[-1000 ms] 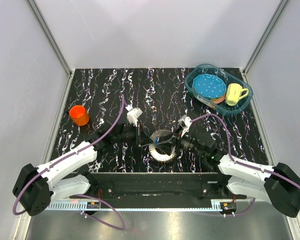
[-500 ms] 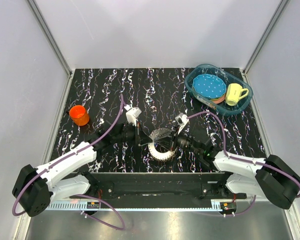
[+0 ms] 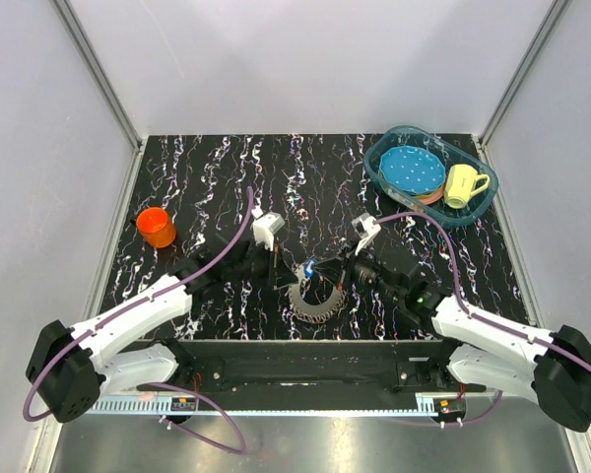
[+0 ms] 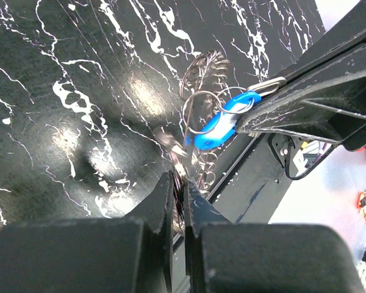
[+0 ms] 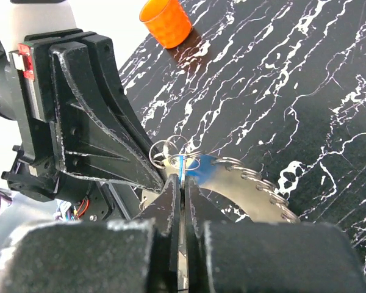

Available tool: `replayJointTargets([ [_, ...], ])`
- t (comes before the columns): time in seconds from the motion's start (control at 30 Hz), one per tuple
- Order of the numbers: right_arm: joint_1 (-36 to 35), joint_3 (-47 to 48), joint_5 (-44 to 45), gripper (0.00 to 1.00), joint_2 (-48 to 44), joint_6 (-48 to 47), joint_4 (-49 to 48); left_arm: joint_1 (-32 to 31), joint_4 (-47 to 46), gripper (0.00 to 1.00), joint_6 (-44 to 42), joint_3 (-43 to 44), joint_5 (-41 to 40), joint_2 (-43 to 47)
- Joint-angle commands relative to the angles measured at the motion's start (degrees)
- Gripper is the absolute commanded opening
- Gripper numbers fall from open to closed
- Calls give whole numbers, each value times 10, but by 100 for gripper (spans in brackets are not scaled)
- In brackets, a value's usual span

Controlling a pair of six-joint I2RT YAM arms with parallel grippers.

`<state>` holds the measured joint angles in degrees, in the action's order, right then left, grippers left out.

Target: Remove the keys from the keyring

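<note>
The thin metal wire keyring [image 3: 312, 295] with its fan of flat grey metal keys [image 3: 318, 309] lies near the middle of the black white-veined table [image 3: 207, 187], towards the near edge, between the two arms. The left gripper [image 4: 179, 180] is closed to a narrow slit on a grey metal strip, apparently one of the keys or a coil of the ring. I cannot tell which. The right gripper [image 5: 182, 183] is pinched fully on the small blue-headed piece [image 4: 219, 121], which is raised just above the fan with wire loops threaded through its head. The step in hand looks like working this piece off. It would go best if the left arm anchors the ring firmly while the right slides the piece along the wire toward the split end, following the coil rather than pulling straight. A hard tug may drag the whole bunch or slip the grip.
</note>
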<state>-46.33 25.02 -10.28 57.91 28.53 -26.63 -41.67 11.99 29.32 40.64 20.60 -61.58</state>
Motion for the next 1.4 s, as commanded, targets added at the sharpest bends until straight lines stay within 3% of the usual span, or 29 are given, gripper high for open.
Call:
replayJointTargets([
  [0.0,-1,63,31,0,-6,-28,64,0,9,0,-17,29,-36,-3],
  [0.17,-1,72,33,0,-6,-54,72,-2,-13,0,-16,16,-12,2],
  [0.27,0,86,8,0,-20,-119,78,-2,-19,1,-5,6,-20,18],
  [0.3,-1,94,4,0,-24,-135,81,-1,-18,10,-1,3,-23,23],
  [0.37,-1,107,1,0,-21,-195,95,4,-21,15,6,-8,-19,29],
  [0.47,-1,156,-49,0,-2,-317,141,40,-57,39,33,-30,45,36],
  [0.5,-1,178,-59,0,4,-340,151,49,-53,51,36,-29,65,38],
  [0.63,-1,234,-53,0,28,-464,218,65,2,62,1,14,52,79],
  [0.8,0,251,-66,0,24,-584,233,66,115,65,-84,84,-23,111],
  [0.9,-1,250,-66,0,16,-610,218,66,136,65,-122,112,-37,126],
  [1.13,-1,225,-141,0,-24,-596,185,65,68,64,-180,100,90,166],
  [1.37,-1,202,-183,0,-60,-528,123,58,11,58,-147,96,140,173],
])
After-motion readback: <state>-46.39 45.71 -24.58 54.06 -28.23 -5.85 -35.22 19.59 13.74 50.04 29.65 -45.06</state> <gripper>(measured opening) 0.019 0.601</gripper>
